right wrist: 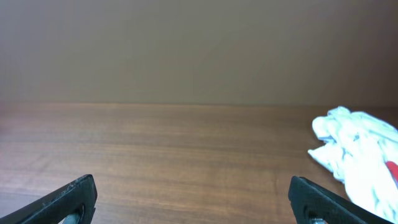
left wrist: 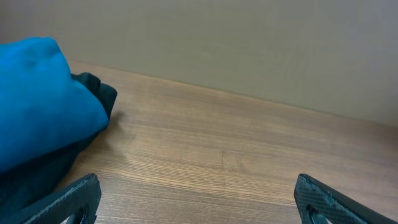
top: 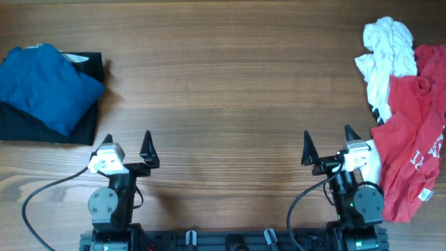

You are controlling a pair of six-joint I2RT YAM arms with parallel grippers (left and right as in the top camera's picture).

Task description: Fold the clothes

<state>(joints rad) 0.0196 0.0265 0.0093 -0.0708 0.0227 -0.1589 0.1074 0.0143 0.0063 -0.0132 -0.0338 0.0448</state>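
Both arms idle, jaws wide and empty
Left gripper (top: pixel 127 145) and right gripper (top: pixel 327 143) sit near; crumpled red T-shirt (top: pixel 411 139) and white garment (top: pixel 385 52) wait at right, blue garment (top: pixel 38 84) on black garment (top: pixel 42 131) at left, I judge the done pile

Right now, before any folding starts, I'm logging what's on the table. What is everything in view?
blue garment: one, blue, far left, lying on the black one
black garment: one, black, far left, under the blue one
white garment: one, white, crumpled, far right corner
red T-shirt: one, red with white lettering, crumpled at the right edge, touching the white one
table: one, brown wood
left fingers: two, black, open, holding nothing
right fingers: two, black, open, holding nothing
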